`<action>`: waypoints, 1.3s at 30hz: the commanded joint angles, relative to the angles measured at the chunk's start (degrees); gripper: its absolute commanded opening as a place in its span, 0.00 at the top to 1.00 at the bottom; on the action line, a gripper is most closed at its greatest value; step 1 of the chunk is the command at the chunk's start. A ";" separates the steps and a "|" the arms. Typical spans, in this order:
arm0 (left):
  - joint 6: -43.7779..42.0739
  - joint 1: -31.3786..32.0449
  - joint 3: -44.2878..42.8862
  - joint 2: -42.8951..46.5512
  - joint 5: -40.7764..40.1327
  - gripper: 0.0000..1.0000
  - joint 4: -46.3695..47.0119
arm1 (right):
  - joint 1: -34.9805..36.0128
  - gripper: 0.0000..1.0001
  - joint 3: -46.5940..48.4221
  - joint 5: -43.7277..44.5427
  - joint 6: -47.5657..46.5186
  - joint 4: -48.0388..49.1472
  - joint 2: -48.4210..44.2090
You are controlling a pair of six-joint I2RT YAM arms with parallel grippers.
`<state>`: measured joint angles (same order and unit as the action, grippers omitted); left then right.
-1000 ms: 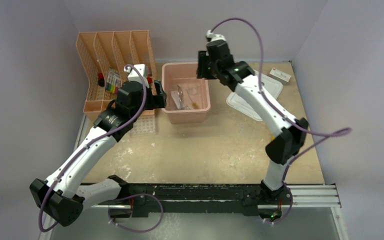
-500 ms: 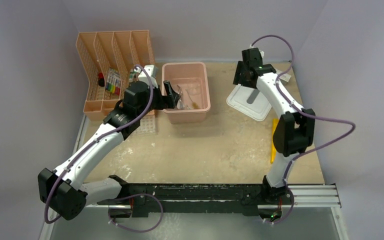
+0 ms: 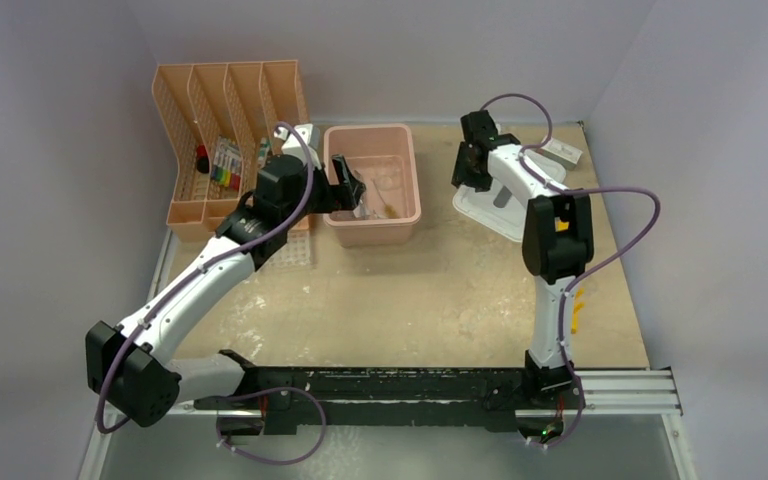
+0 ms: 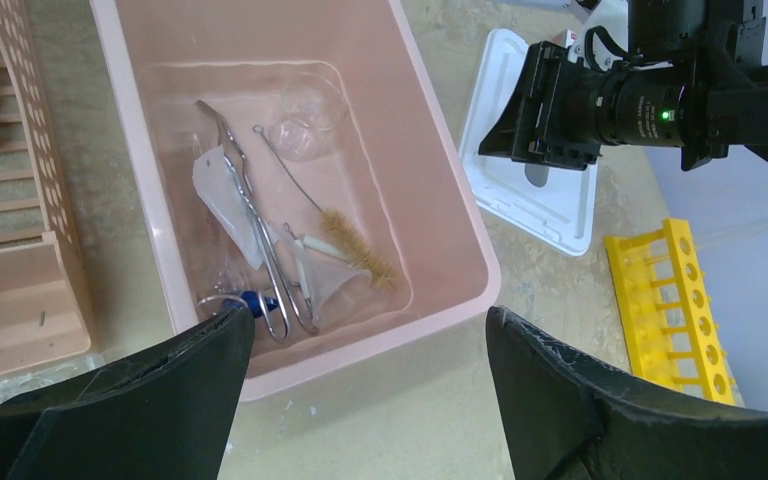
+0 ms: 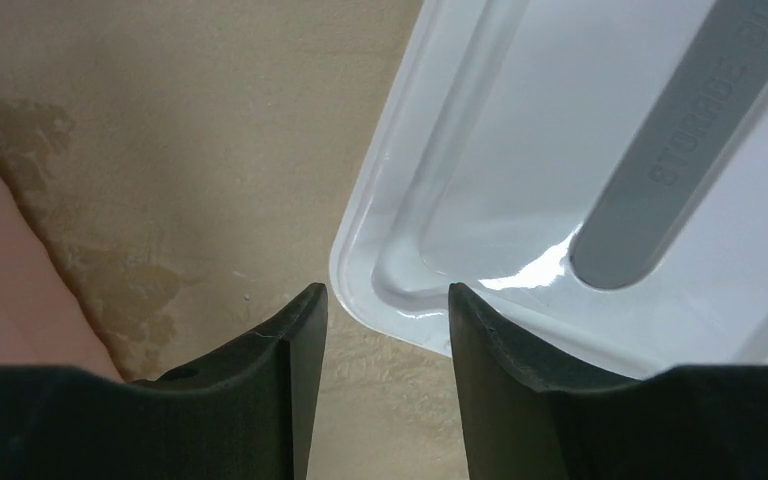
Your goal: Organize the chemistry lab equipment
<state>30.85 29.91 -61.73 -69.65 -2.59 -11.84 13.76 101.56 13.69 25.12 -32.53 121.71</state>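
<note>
Inside the pink bin [image 4: 415,170] lie metal forceps [image 4: 260,240], a blue-capped tube [image 4: 252,300], a wire brush [image 4: 360,255], a small clear bag [image 4: 222,190] and a clear round dish [image 4: 305,125]. My left gripper [image 3: 348,190] [image 4: 370,315] hovers open over the bin's near rim, holding nothing. A yellow holed rack [image 4: 675,300] lies on the table right of the lid, mostly behind the right arm in the top view. A clear tube tray [image 3: 295,248] sits under my left arm. My right gripper [image 3: 465,175] [image 5: 385,292] is open, low at the corner of the white lid [image 5: 560,150].
The peach slotted organizer [image 3: 210,120] stands at the back left with coloured items [image 3: 225,165] in it. The white lid [image 3: 505,210] lies right of the pink bin [image 3: 400,215]. A small white box [image 3: 563,150] sits at the back right.
My right arm has swung from above the bin's back corner over to the white lid and dropped to its left corner. My left gripper has edged right, to the bin's rim.
</note>
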 commanded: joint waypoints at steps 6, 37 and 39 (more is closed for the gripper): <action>-1.47 -0.12 -4.68 -2.36 -1.94 0.16 0.15 | 0.04 0.59 4.65 -6.58 0.95 -1.85 4.72; -3.36 -0.16 -1.58 -1.76 -2.76 0.17 3.61 | 11.03 0.62 -16.71 -2.86 6.60 -3.53 -11.92; -3.32 -0.12 -1.59 -1.40 -2.94 0.17 3.53 | 11.03 0.62 -15.08 -0.85 9.01 -3.11 -10.80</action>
<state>27.88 29.91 -63.83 -72.49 -4.78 -11.44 26.37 83.11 4.01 27.55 -35.79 112.27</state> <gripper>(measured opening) 0.834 0.380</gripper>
